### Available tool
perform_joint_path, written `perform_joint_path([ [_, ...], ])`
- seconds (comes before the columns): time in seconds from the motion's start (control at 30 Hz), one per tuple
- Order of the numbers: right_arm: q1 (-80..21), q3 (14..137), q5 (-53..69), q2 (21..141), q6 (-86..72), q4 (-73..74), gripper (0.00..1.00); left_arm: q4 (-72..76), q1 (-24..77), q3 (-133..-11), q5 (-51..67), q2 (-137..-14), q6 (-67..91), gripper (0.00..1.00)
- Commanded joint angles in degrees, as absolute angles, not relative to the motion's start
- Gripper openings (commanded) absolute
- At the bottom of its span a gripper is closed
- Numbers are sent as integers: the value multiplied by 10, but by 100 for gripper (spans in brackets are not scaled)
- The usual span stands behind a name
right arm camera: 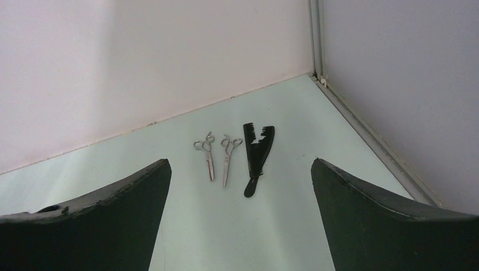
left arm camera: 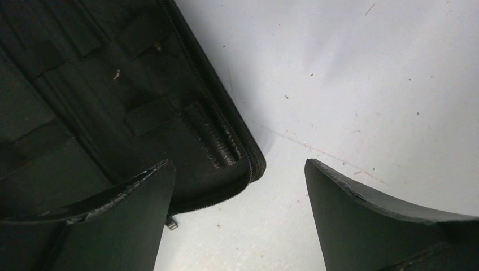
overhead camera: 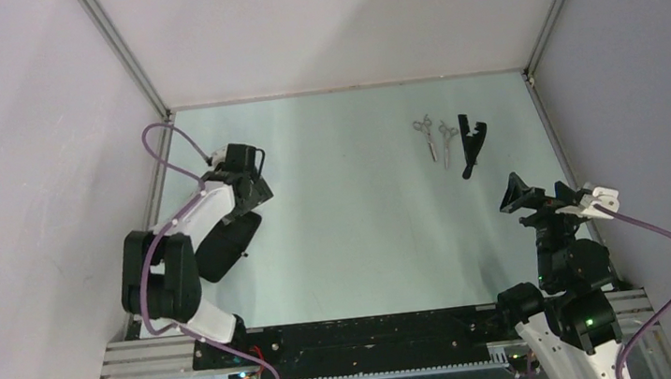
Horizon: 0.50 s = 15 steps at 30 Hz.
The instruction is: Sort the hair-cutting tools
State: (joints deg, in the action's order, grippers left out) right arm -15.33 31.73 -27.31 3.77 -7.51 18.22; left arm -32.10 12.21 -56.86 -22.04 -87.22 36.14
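Two small silver scissors lie side by side at the far right of the table, with a black comb-like tool just right of them. The right wrist view shows the same row ahead: scissors, scissors, comb tool. My right gripper hovers short of them, open and empty. My left gripper is open over a corner of the black zip case, one finger above the case and the other above bare table.
The black zip case lies open at the left, under the left arm. White walls close in the table on three sides, with a metal rail along the right edge.
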Motion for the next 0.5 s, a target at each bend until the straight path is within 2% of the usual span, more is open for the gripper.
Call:
perform_joint_path([
  [0.0, -158, 316, -270, 26, -81, 168, 99, -305, 123, -597, -216, -913, 395, 89],
  [0.1, -158, 316, -270, 23, -81, 169, 99, -299, 123, -593, -203, -935, 405, 85],
  [0.27, -159, 316, -269, 20, -82, 168, 99, -287, 123, -582, -175, -958, 410, 71],
  [0.47, -160, 316, -269, 18, -80, 167, 99, -276, 125, -578, -138, -965, 410, 48],
])
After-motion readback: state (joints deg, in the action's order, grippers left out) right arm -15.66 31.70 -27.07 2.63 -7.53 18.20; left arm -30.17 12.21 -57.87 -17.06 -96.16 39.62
